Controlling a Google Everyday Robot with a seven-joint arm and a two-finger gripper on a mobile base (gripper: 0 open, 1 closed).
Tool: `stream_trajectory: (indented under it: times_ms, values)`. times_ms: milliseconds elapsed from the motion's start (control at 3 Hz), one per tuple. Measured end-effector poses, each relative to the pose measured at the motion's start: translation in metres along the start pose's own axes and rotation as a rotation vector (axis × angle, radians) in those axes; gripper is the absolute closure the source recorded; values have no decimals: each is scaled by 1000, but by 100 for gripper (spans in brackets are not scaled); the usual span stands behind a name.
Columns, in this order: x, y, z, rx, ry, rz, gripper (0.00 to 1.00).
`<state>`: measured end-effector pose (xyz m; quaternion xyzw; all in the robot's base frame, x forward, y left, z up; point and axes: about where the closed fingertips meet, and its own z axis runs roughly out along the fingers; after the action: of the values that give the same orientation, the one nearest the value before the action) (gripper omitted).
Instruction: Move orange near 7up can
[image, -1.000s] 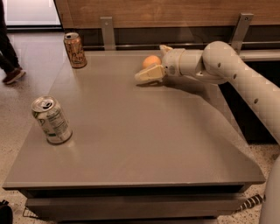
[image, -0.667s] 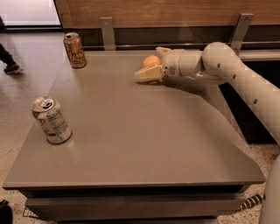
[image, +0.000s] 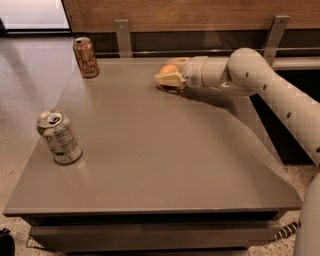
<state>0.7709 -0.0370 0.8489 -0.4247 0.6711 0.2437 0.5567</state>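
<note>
one gripper (image: 165, 74) sits at the far edge of the bench (image: 175, 150), fingers (image: 169, 81) closing around the orange (image: 169, 68); the 7up can (image: 59, 137) stands well apart, toward the near left corner.

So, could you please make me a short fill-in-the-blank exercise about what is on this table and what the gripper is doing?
The table bears ___ cans: the 7up can and the orange-brown can.
The gripper, at the table's far side, is closing on the ___.
Of these cans, the ___ one stands closer to the gripper.
Missing words: two; orange; orange-brown.
</note>
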Motion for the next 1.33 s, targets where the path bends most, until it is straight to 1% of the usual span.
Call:
stream_trajectory:
  times_ms: [333,667,1000,1333]
  values:
    - [0,2,3,-4,0,0,84]
    - [0,4,5,-9,-1,1,100]
    - [0,4,5,-9,-1,1,100]
    - [-24,6,-11,10,12,-6,100]
